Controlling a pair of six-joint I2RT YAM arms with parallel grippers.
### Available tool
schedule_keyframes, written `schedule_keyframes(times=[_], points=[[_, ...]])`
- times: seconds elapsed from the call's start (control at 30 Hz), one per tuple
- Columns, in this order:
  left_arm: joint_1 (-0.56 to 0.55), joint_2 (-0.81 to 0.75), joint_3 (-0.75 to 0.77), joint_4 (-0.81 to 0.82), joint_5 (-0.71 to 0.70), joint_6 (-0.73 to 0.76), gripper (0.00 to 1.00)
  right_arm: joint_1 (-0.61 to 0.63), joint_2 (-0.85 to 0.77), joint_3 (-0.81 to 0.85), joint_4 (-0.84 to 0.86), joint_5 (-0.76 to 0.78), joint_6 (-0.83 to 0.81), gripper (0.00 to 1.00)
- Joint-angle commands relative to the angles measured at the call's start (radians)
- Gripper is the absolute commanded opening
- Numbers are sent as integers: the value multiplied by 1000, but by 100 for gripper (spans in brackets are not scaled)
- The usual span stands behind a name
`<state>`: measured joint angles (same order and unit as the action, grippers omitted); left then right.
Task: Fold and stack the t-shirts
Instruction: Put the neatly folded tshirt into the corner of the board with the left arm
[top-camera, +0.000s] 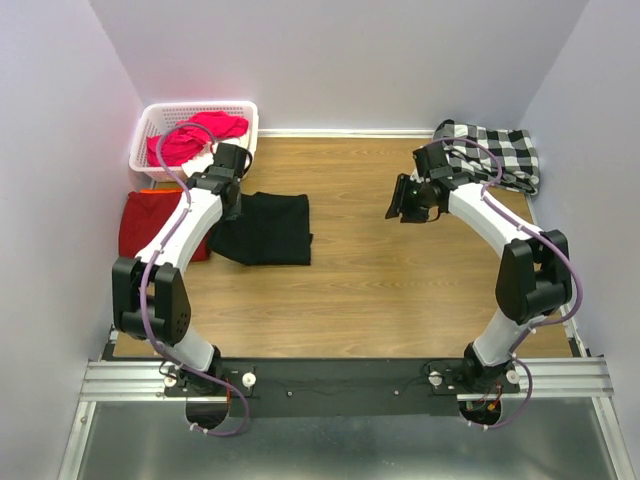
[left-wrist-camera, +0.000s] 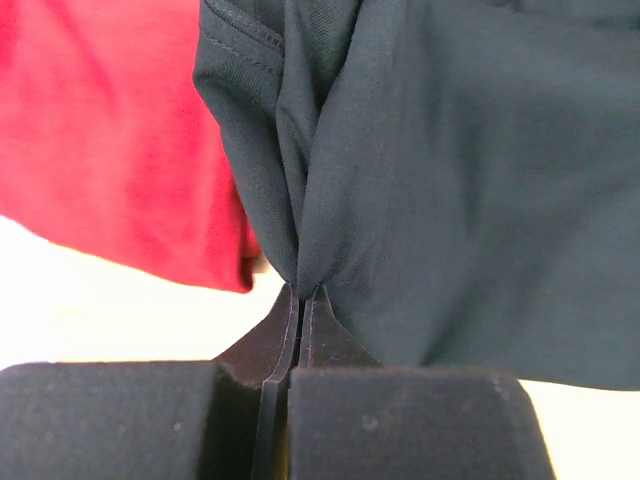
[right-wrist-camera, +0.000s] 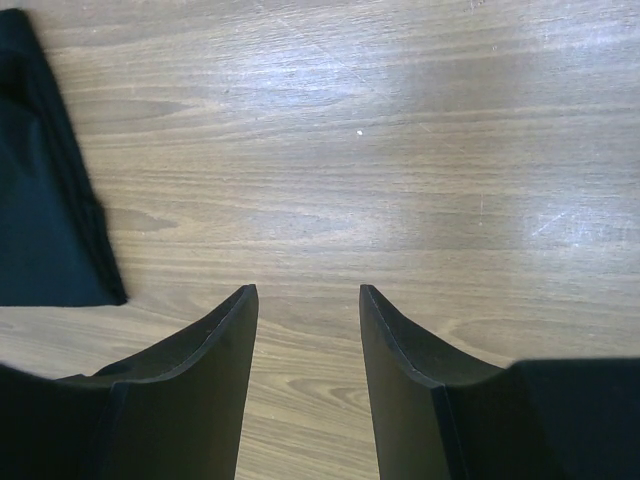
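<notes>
The black t-shirt (top-camera: 268, 228) lies folded on the wooden table left of centre; no print shows. The dark-red t-shirt (top-camera: 148, 222) lies folded at the table's left edge, partly under my left arm. My left gripper (top-camera: 233, 204) is at the black shirt's left edge. In the left wrist view it (left-wrist-camera: 301, 292) is shut on a pinched fold of the black shirt (left-wrist-camera: 470, 180), with the dark-red shirt (left-wrist-camera: 110, 140) just beside it. My right gripper (top-camera: 401, 206) is open and empty above bare wood (right-wrist-camera: 305, 295); the black shirt's edge (right-wrist-camera: 40, 220) is off to its left.
A white basket (top-camera: 243, 112) at the back left holds bright pink-red cloth (top-camera: 190, 138). A black-and-white checked cloth (top-camera: 492, 154) lies at the back right corner. Walls close in the table on the left, back and right.
</notes>
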<state>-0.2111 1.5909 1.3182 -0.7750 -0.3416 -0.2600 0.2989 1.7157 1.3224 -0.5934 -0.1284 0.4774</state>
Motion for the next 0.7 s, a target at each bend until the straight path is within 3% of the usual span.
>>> schedule_keyframes(times=[0.0, 0.67], points=[[3, -97, 27, -27, -103, -16, 0, -4, 33, 34, -13, -25, -17, 54], [21, -189, 78, -99, -332, -47, 0, -4, 101, 51, -11, -92, -23, 53]])
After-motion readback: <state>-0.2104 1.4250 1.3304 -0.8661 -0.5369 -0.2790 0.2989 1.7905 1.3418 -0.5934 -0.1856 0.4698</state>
